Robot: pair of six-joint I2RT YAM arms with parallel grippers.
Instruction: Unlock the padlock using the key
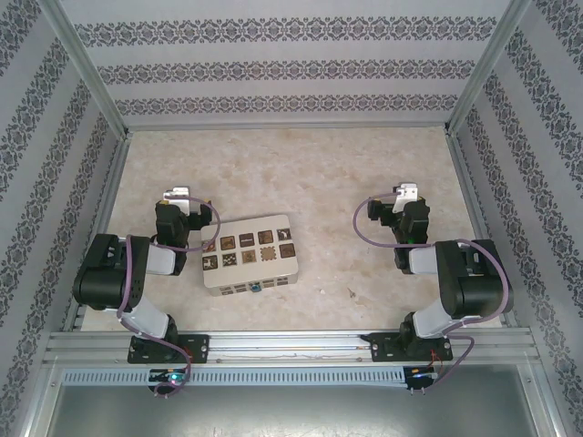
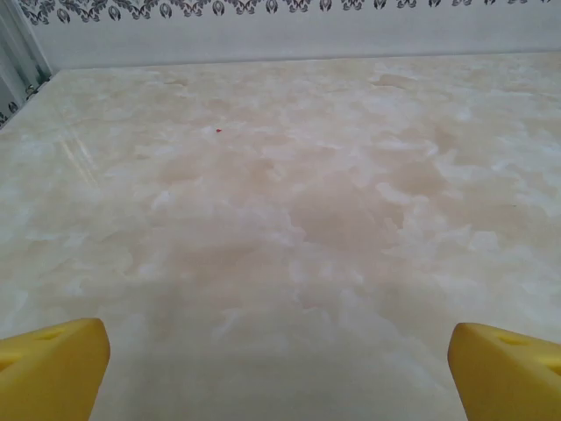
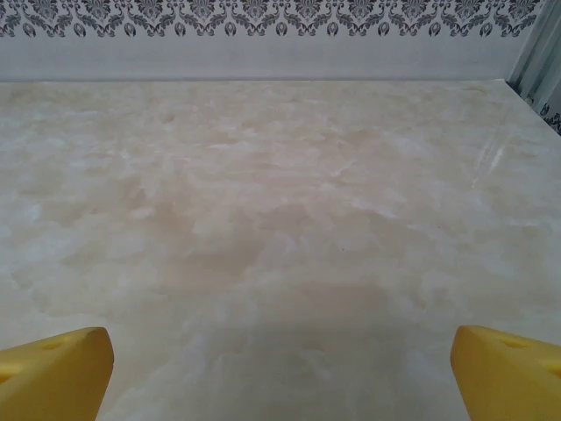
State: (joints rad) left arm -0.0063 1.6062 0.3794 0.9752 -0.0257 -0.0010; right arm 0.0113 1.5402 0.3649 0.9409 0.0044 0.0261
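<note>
A tiny blue padlock [image 1: 258, 288] with a silvery part sits at the front side of a white box [image 1: 248, 255] topped with brown tiles. A tiny dark item [image 1: 353, 292] lies on the table to the right of the box; it is too small to tell whether it is the key. My left gripper [image 1: 175, 194] hangs just left of the box, pointing to the far wall. In the left wrist view the left gripper [image 2: 280, 373] is open, its yellow fingertips [image 2: 53, 364] far apart over bare table. My right gripper [image 1: 405, 192] [image 3: 280, 373] stands open at the right, empty.
The marbled beige table [image 1: 310, 173] is walled by patterned panels on the left, right and far sides. An aluminium rail [image 1: 291, 344] runs along the near edge, carrying both arm bases. Purple cables loop beside each wrist.
</note>
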